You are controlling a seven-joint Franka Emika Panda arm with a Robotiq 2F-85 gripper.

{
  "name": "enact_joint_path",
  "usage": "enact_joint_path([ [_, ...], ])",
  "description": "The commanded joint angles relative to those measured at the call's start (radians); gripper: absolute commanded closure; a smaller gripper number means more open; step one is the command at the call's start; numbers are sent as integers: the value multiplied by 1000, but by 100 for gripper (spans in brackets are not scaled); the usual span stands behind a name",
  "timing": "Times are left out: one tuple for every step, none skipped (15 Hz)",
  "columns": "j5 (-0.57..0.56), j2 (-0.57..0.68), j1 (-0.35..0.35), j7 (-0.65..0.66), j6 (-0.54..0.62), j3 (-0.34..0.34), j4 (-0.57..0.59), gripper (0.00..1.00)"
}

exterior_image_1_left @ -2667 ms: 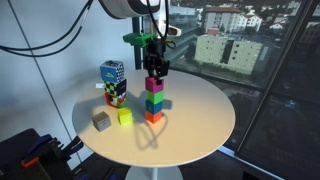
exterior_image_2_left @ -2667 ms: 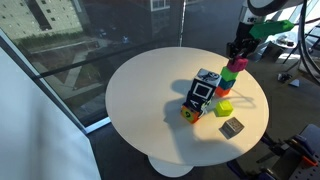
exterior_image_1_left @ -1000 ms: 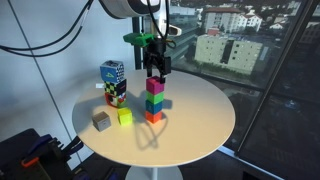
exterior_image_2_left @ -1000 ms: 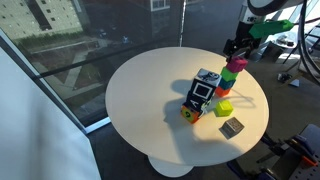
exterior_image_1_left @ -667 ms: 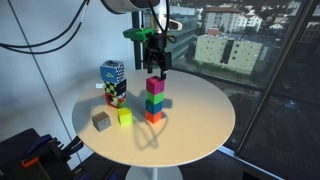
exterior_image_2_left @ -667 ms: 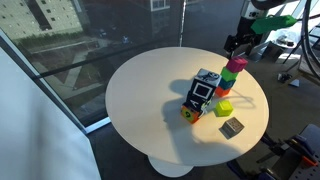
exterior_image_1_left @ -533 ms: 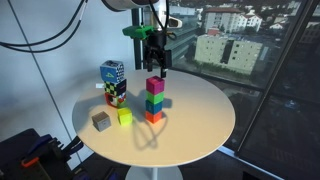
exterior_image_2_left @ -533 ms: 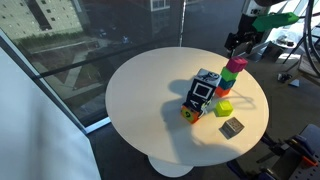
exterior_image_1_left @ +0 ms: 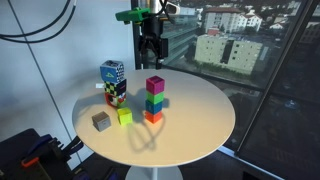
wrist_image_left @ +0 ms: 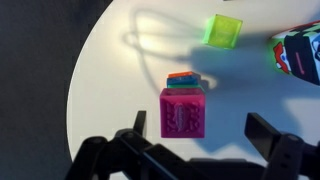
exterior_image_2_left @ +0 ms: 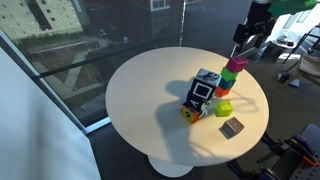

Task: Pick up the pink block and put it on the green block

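Wrist view: fingers [wrist_image_left: 275, 142] spread apart, empty, hovering above pink block [wrist_image_left: 184, 111] atop green block [exterior_image_1_left: 154, 102].

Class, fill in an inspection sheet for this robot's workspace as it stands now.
Surface: round white table, carrying blocks and patterned cubes.
Job's things: pink block sits on green block, which sits on a blue block atop an orange-red block.
Clutter: lime block, grey block, three stacked patterned cubes.
Grippers: gripper above the stack, jaws open, holding nothing.
Cables: black cable hanging beyond the table.
Surroundings: window, buildings outside.
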Motion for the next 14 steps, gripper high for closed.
enact_joint_path([
  [8, -49, -9, -57, -85, 3, 13, 0],
  [5, -60, -9, -66, -103, 2, 13, 0],
  [5, -71, -10, -78, -121, 2, 14, 0],
  [3, -84, -10, -88, -138, 2, 13, 0],
  [1, -94, -11, -96, -152, 2, 14, 0],
  [1, -107, -11, -108, -172, 1, 14, 0],
  [1, -118, -11, -115, -184, 1, 14, 0],
  [2, -130, -12, -121, -194, 0, 14, 0],
  [6, -142, -13, -131, -207, -1, 15, 0],
  [11, -155, -14, -140, -216, -1, 14, 0],
  [12, -168, -14, -147, -220, -2, 13, 0],
  [14, -179, -15, -153, -228, -3, 12, 0],
  [15, -193, -15, -156, -223, -4, 6, 0],
  [18, -205, -16, -161, -222, -5, 4, 0],
])
